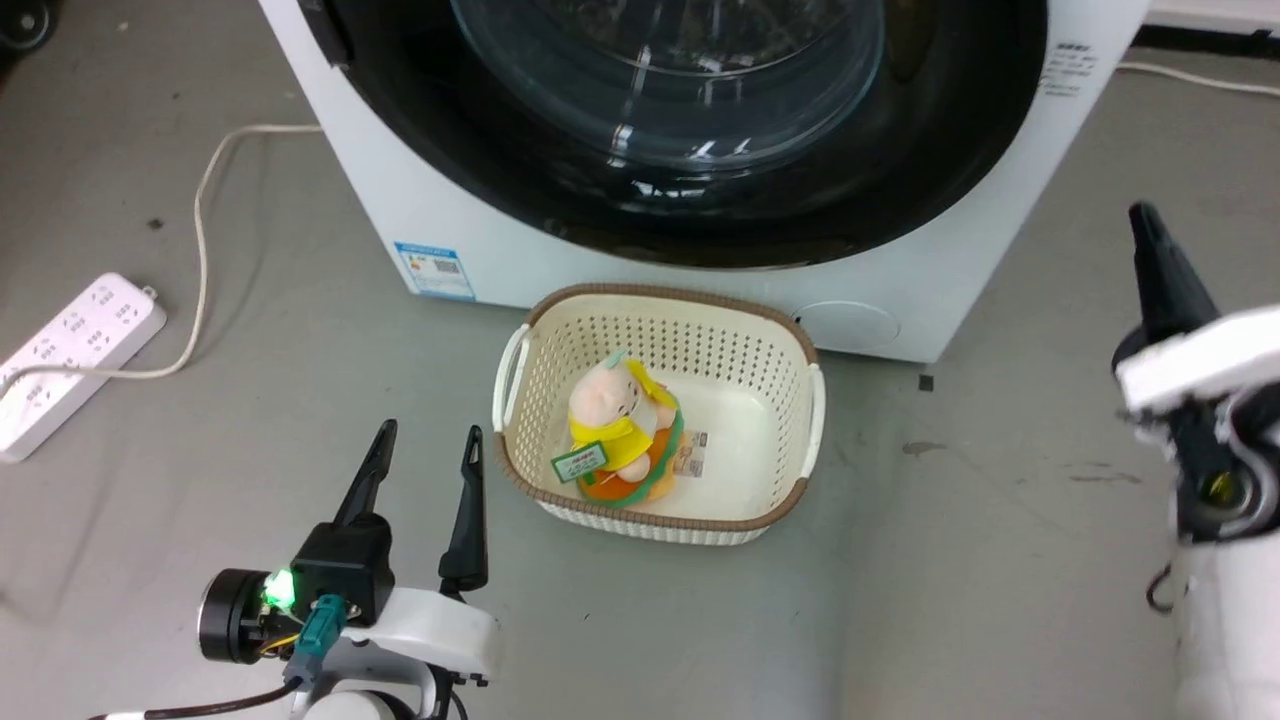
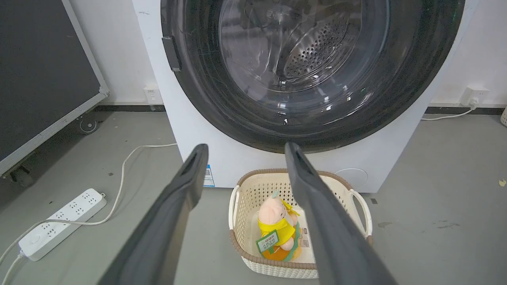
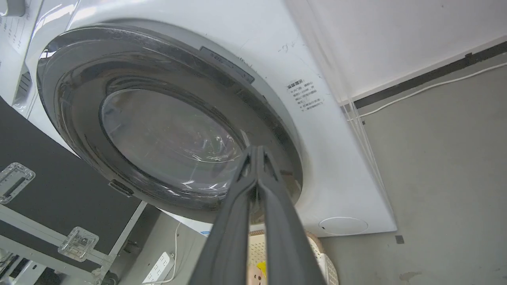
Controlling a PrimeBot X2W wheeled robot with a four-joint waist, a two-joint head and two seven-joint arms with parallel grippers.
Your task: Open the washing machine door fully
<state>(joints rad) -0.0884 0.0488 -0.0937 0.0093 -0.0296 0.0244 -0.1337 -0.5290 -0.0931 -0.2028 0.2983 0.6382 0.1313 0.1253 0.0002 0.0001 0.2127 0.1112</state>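
The washing machine door (image 1: 690, 120) is a big round glossy black ring with a clear glass bowl, lying flat against the white machine (image 1: 420, 200). The door (image 2: 309, 71) fills the front in the left wrist view, with a small dark handle tab (image 2: 171, 53) on its left rim. The door (image 3: 166, 130) appears tilted in the right wrist view. My left gripper (image 1: 425, 445) is open low on the floor side, left of the basket. My right gripper (image 3: 256, 152) is shut with nothing in it, raised at the right (image 1: 1150, 230), apart from the door.
A cream basket (image 1: 790, 350) with a plush toy (image 1: 620, 430) stands on the floor right before the machine. A white power strip (image 1: 70, 350) and its cable lie at the left. A dark wheeled board (image 2: 39, 71) stands left of the machine.
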